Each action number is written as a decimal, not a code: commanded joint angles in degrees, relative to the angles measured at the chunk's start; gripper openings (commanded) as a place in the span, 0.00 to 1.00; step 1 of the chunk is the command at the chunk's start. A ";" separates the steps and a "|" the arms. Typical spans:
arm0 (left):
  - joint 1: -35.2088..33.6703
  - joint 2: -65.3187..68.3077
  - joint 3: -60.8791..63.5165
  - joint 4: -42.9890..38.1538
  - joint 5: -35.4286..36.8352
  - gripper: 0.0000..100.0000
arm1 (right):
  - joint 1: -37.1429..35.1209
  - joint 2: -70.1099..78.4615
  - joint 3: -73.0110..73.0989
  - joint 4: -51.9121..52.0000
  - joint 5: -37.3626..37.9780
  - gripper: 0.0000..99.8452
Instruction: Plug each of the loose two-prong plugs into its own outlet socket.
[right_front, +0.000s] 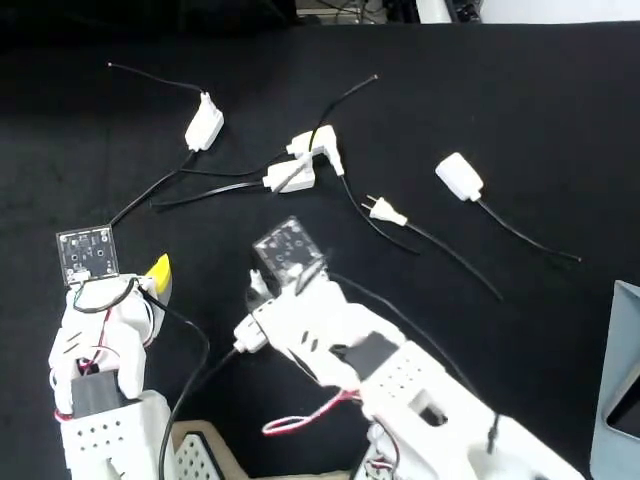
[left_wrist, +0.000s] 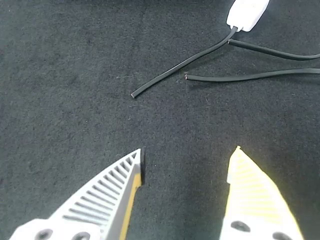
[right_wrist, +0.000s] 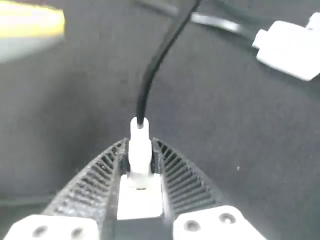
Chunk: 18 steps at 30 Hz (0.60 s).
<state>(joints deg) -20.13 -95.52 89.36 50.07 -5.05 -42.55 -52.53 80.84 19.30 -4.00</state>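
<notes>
The right gripper (right_wrist: 140, 144) is clamped narrowly on a white plug (right_wrist: 140, 155). The ribbed fingers press its two sides, and its black cord (right_wrist: 152, 70) leads away over the table (right_front: 520, 90). In the high view this arm reaches in from the right part of the near edge.

The left gripper (left_wrist: 188, 150) hangs spread wide above bare black cloth near the near left corner, holding nothing. One of its fingers (left_wrist: 250, 185) is yellow and the other is white. Two loose cord ends (left_wrist: 186, 76) lie on the cloth ahead of it.

A loose two-prong plug (right_front: 385, 210) lies near the middle of the table, and its cord trails toward the right edge. Just beyond it, toward the far edge, a cluster of white socket blocks (right_front: 300, 165) sits amid crossing cords. An oblong white socket block (right_front: 204, 125) lies toward the far left corner, and a rounded white socket block (right_front: 460, 177) lies toward the right edge. Both are well apart from the cluster.

Each wrist carries a small square circuit board (right_front: 88, 253), and any marking on them is too small to read. No lettering can be made out on the plugs or blocks. A grey container (right_front: 620, 370) stands at the right edge.
</notes>
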 joint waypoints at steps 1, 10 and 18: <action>0.66 -0.62 -2.68 0.18 0.79 0.28 | 0.70 -8.40 1.01 -0.44 -1.49 0.01; 12.44 -0.62 -7.78 0.18 3.78 0.28 | -2.37 -16.22 4.97 -0.35 -1.41 0.01; 20.88 -0.62 -10.51 2.64 3.52 0.28 | -2.99 -16.31 3.56 3.16 -1.41 0.01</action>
<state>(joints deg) -3.87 -95.52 82.68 50.86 -1.80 -44.75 -67.74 86.29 22.11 -4.88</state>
